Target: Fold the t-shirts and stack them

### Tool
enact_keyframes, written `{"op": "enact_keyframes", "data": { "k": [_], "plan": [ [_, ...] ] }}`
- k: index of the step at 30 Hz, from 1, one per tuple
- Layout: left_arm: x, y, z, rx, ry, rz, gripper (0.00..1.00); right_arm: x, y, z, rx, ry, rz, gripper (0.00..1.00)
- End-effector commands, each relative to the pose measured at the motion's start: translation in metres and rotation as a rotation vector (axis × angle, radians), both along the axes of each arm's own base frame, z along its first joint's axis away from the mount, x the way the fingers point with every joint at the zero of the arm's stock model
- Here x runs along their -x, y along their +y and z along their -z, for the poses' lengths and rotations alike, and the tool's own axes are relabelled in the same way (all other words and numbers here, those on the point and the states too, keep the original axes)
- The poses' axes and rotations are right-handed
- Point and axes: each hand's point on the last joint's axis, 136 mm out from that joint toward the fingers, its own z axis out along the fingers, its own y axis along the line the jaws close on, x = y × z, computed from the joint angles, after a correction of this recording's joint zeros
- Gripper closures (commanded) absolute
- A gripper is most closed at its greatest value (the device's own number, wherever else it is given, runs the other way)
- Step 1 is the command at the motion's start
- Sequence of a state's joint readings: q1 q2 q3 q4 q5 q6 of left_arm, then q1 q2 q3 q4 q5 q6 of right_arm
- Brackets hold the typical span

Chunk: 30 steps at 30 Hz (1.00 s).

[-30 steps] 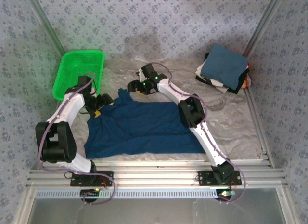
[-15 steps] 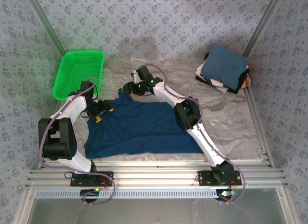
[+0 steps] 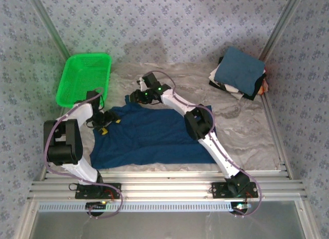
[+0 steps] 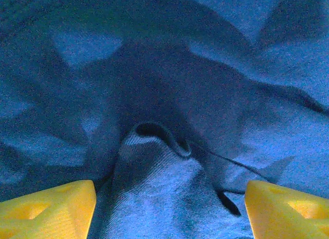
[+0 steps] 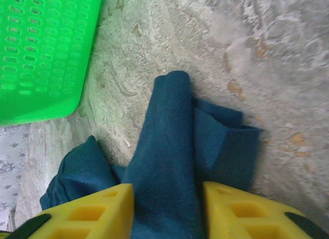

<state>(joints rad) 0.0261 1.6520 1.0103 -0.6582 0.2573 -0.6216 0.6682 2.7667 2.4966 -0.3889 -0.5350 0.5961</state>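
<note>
The navy t-shirt [image 3: 154, 136] lay spread, soft and rumpled, on the marbled grey counter [image 3: 247, 126]. Within the last second the right claw [image 5: 167, 210] had been narrowing from wide around a thick bunched fold at the shirt's far edge, near the green mesh basket [image 5: 36, 49]. The left claw [image 4: 169, 208] was held spread over a raised wrinkle. A two-handed lift was judged close.
</note>
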Motion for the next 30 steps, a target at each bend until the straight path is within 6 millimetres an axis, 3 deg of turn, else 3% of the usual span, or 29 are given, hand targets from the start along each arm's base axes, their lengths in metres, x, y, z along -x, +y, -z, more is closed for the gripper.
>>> {"op": "enact_keyframes", "data": {
  "k": [1,5,7,12,17,26,30],
  "plan": [
    [0.0,0.002,0.005,-0.004,0.005,-0.003,0.24,0.001,0.001,0.006,0.013,0.014,0.009,0.66],
    [0.001,0.004,0.009,-0.002,0.017,-0.01,0.24,-0.009,-0.003,-0.01,0.005,-0.018,0.037,0.82],
    [0.002,0.006,0.012,0.001,0.024,-0.018,0.24,-0.017,-0.007,-0.024,-0.009,-0.04,0.062,0.86],
    [0.008,0.015,0.025,0.012,0.057,-0.063,0.24,-0.028,-0.017,-0.059,-0.026,-0.089,0.098,0.92],
    [0.017,0.024,0.04,0.015,0.101,-0.111,0.25,-0.031,-0.036,-0.076,-0.015,-0.112,0.127,0.91],
    [0.024,0.034,0.049,0.008,0.129,-0.153,0.25,-0.031,-0.073,-0.07,0.056,-0.072,0.193,0.94],
    [0.025,0.034,0.05,0.015,0.13,-0.156,0.25,-0.017,-0.084,-0.046,0.112,0.001,0.204,0.93]
  ]
}}
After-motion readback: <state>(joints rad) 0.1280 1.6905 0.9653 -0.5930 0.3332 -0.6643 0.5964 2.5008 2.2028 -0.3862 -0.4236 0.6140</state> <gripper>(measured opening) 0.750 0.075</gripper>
